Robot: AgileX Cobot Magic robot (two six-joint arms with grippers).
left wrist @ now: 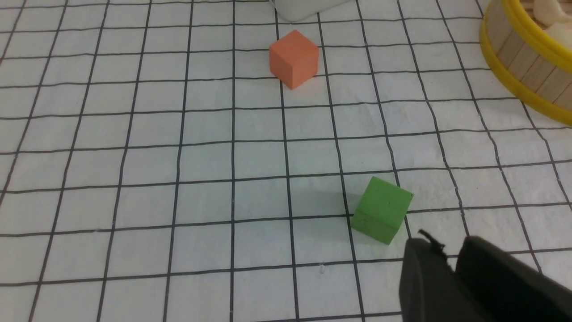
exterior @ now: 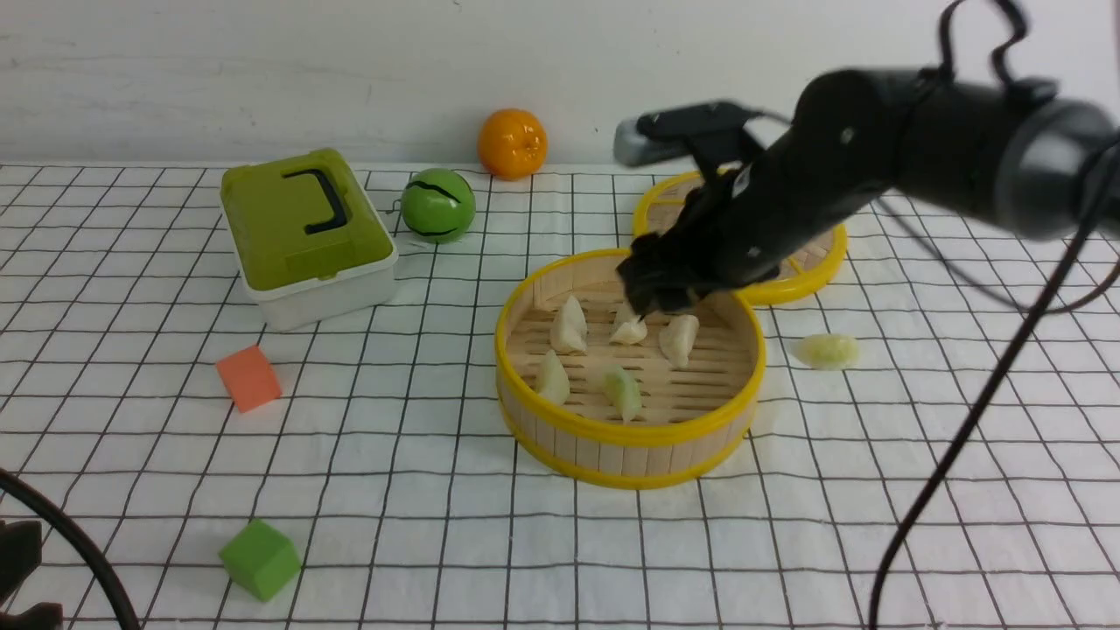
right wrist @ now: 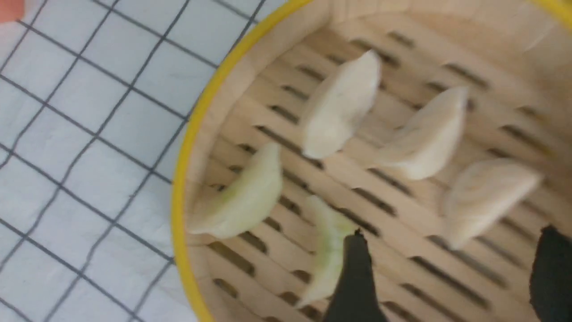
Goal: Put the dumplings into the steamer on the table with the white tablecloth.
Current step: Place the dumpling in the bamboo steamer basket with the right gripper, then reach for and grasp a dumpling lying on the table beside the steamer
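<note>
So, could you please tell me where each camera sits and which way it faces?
Front: on the robot's middle, facing forward over the white grid tablecloth; right gripper above the round yellow-rimmed bamboo steamer.
Left wrist: over the cloth, looking at orange cube, green cube; left gripper shows.
Right wrist: looking into steamer at pale crescent dumplings; open fingertips show.
Shared: all show the steamer.

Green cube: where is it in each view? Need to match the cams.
Front: green cube sits low on the left.
Left wrist: green cube is below and right of the picture's centre.
Right wrist: not in it.
Shared landmark: the steamer, whose yellow rim shows in all three views.
</note>
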